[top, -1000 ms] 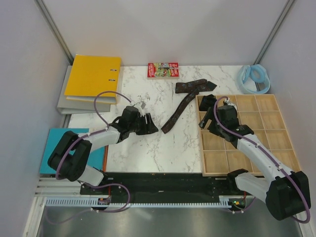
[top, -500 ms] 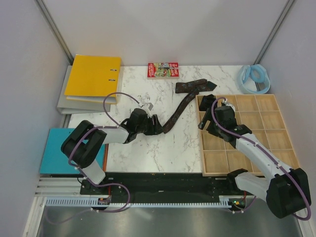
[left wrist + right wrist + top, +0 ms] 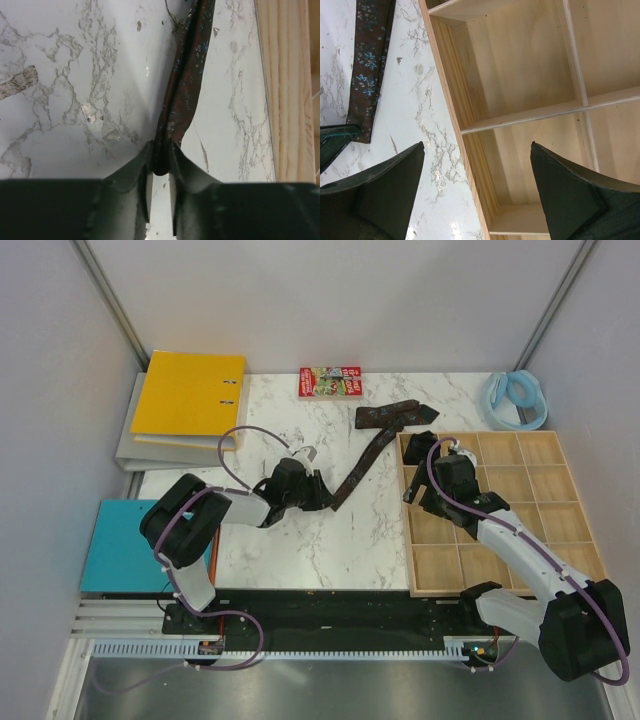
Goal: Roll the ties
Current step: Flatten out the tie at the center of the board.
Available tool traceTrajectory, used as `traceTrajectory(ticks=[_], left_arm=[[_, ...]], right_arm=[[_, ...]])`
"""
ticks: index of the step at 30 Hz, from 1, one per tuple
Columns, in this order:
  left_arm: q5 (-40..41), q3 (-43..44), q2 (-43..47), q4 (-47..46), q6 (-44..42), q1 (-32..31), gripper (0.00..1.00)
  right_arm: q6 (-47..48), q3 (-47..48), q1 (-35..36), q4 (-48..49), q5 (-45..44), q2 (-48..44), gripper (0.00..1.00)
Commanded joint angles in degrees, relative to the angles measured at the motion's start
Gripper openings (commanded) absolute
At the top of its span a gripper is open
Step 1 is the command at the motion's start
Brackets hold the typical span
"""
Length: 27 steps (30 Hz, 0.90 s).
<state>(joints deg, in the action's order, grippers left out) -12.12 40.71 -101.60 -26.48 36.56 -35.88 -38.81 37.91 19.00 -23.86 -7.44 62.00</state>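
One dark brown tie (image 3: 362, 465) lies slanted on the marble table (image 3: 300, 540), and its far part is folded over near the back (image 3: 388, 416). My left gripper (image 3: 326, 498) is at the tie's near, narrow end. In the left wrist view the left gripper (image 3: 161, 150) is shut on that end of the tie (image 3: 185, 85), which is pinched between the fingertips. My right gripper (image 3: 414, 483) hangs open over the left rim of the wooden tray (image 3: 412, 570). In the right wrist view the right gripper (image 3: 477, 147) holds nothing, and the tie (image 3: 370, 65) lies to its left.
The wooden tray (image 3: 455, 115) has several compartments and fills the right side. A yellow binder (image 3: 190, 395) on a grey one sits back left. A small colourful book (image 3: 330, 381) lies at the back, a pale blue band (image 3: 515, 400) back right, a teal pad (image 3: 125, 545) left.
My left gripper has moved right to the tie's near end and closed on it. The right arm has barely moved and stays open.
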Motion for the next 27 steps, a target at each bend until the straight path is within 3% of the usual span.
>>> traceTrajectory(ticks=[1, 2, 11, 18, 24, 27], left_arm=[[-0.4, 1.5, -1.6, 1.7, 0.7, -0.6, 0.07], [-0.4, 1.7, -0.9, 2.3, 1.1, -0.6, 0.02], [1.1, 8.2, 16.7, 28.4, 8.5, 3.6, 0.02], [-3.1, 9.5, 34.5, 40.3, 12.6, 15.6, 0.02], [-7.3, 11.8, 42.4, 49.4, 12.7, 27.9, 0.02], [-7.0, 13.6, 44.5, 53.3, 11.8, 31.0, 0.02]], right_arm=[[1.0, 0.9, 0.2, 0.0, -1.3, 0.4, 0.95], [1.1, 0.9, 0.2, 0.1, -0.8, 0.7, 0.95], [0.8, 8.9, 3.5, 1.5, 2.9, 8.0, 0.95], [-5.0, 20.2, 7.1, 4.5, 4.5, 17.4, 0.95], [-6.7, 29.8, 9.1, 2.3, 2.9, 27.9, 0.95], [-6.9, 35.4, 9.4, 1.8, 2.1, 34.0, 0.94]])
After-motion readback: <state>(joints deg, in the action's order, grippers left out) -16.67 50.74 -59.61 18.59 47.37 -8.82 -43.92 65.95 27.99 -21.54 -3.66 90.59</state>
